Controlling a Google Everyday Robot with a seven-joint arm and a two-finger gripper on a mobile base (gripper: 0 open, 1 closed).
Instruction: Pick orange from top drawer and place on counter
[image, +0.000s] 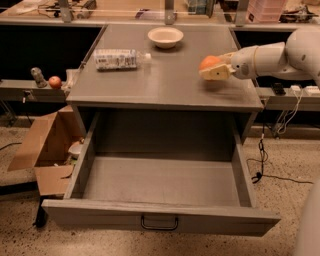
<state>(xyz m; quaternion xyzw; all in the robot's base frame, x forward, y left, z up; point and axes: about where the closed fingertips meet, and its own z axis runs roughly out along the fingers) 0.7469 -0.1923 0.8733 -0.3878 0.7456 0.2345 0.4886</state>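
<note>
The orange (208, 62) is held in my gripper (214, 69), which reaches in from the right on a white arm. It hangs just above the right part of the grey counter (165, 85). The fingers (216, 73) are closed around the fruit. The top drawer (160, 187) is pulled fully open below the counter and its inside is bare. Its dark handle (159, 223) sits at the centre of the front.
A white bowl (165, 36) stands at the back of the counter. A plastic bottle (119, 59) lies on its side at the left. A small reddish fruit (55, 82) sits on a shelf to the left. An open cardboard box (45, 150) stands on the floor at left.
</note>
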